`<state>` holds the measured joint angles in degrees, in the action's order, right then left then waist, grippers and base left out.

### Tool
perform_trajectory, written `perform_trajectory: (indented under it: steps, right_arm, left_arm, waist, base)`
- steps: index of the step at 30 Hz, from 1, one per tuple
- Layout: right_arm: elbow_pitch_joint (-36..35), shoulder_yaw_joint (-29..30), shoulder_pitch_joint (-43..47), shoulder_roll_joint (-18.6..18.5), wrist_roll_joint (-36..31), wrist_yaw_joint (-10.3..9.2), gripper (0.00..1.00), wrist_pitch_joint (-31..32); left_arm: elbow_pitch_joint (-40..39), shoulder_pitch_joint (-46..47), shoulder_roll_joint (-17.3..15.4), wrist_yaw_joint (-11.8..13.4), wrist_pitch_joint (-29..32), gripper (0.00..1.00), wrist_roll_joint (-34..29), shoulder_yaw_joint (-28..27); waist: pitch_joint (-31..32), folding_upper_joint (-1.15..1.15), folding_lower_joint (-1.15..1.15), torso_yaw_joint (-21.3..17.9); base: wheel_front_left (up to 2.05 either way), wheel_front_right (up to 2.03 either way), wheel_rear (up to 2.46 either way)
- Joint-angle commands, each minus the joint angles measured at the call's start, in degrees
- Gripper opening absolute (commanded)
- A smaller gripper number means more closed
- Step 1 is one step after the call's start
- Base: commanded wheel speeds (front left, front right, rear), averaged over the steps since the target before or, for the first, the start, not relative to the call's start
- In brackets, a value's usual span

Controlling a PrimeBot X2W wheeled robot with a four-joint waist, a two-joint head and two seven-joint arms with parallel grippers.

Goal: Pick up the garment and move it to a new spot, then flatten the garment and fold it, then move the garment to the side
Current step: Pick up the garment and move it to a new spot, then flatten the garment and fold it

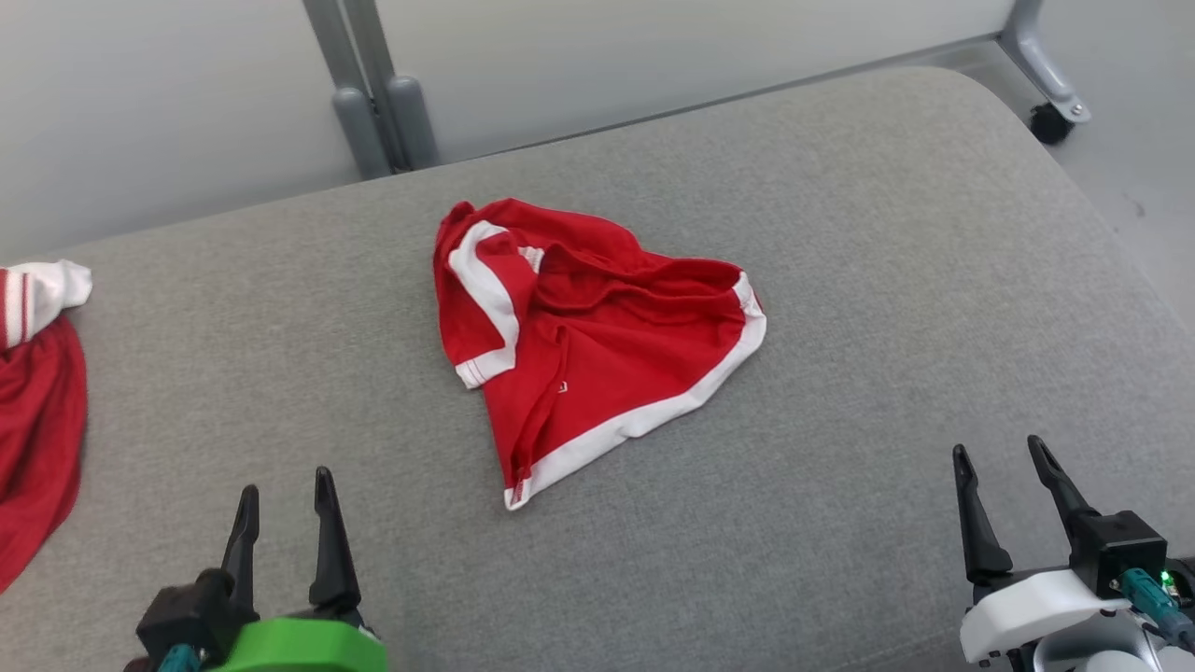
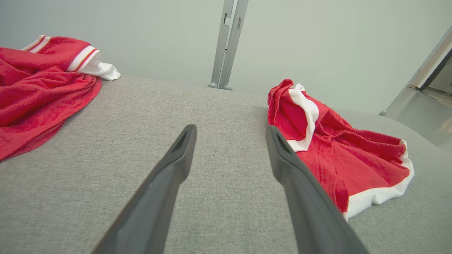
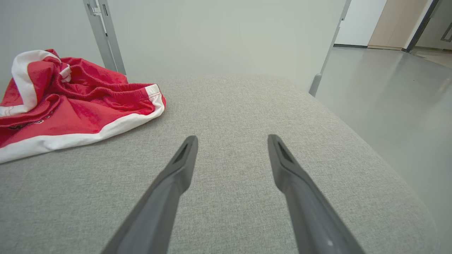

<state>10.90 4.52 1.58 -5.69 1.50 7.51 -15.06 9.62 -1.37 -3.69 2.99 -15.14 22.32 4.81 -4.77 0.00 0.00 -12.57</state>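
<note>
Hovering low at the near left, the left end effector [image 1: 286, 481] is spread wide with nothing in it; the right end effector [image 1: 997, 448], at the near right, is equally wide and empty. Both are well apart from the red shorts [image 1: 597, 345], which lie crumpled in the middle of the grey surface [image 1: 887, 233] with a white-trimmed edge folded over, so flattening is probably the step in hand. Another red garment [image 1: 37, 420] lies at the left edge, likely set aside.
</note>
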Motion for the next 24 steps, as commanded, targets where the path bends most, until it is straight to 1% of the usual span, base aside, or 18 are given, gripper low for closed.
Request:
perform_trajectory:
  steps: [1,3,6,7,9,12,14,21,24]
  right_arm:
    - [-0.29,0.72,1.26,-0.16,-0.51,-0.04,1.0,-0.18]
    - [-0.5,1.03,1.86,-0.31,-0.93,-0.04,1.0,-0.18]
    - [-0.23,1.19,2.65,-0.43,-1.46,-0.04,1.0,-0.18]
    - [0.02,1.23,2.9,-0.51,-1.82,-0.04,1.0,-0.18]
    - [0.31,1.22,2.69,-0.43,-2.26,-0.04,1.0,-0.18]
    - [0.95,0.58,2.01,-0.13,-2.71,-0.04,1.0,-0.18]
    - [1.51,0.09,1.48,-0.14,-2.94,-0.04,1.0,-0.18]
    - [2.29,-0.55,0.86,0.22,-2.93,-0.04,1.0,-0.18]
    - [2.48,-0.78,0.73,0.14,-2.96,-0.04,1.0,-0.18]
  left_arm:
    - [-1.48,-2.64,0.38,-0.32,0.0,1.0,-2.11,-0.83]
    - [-3.61,-5.56,0.45,-1.12,0.0,1.0,-5.74,-1.44]
    - [-5.54,-9.34,0.55,-2.69,0.0,1.0,-9.13,-2.52]
    - [-6.32,-11.21,0.66,-3.88,0.0,1.0,-11.33,-2.72]
    - [-6.38,-12.79,0.65,-4.66,0.0,1.0,-12.87,-3.53]
    - [-6.27,-14.59,0.72,-5.6,0.0,1.0,-13.92,-4.67]
    - [-6.14,-14.76,0.74,-6.01,-0.01,1.0,-13.29,-4.88]
    - [-5.22,-14.01,0.75,-5.95,-0.01,1.0,-12.16,-4.59]
    - [-5.01,-13.44,0.76,-5.52,-0.01,1.0,-11.83,-4.22]
  waist:
    - [5.99,0.0,0.0,6.82]
    - [6.59,0.0,0.0,7.82]
    - [7.72,0.0,0.0,8.73]
    - [8.25,0.0,0.0,9.08]
    - [8.51,0.0,0.0,9.21]
    - [8.71,0.0,0.0,9.34]
    - [8.72,0.0,0.0,9.42]
    - [8.72,0.0,0.0,9.87]
    - [8.62,0.0,0.0,9.88]
  base:
    - [0.0,0.0,0.0]
    - [0.0,0.0,0.0]
    - [0.0,0.0,0.0]
    - [0.0,0.0,0.0]
    - [0.0,0.0,0.0]
    - [0.0,0.0,0.0]
    - [0.0,0.0,0.0]
    - [0.0,0.0,0.0]
    - [0.0,0.0,0.0]
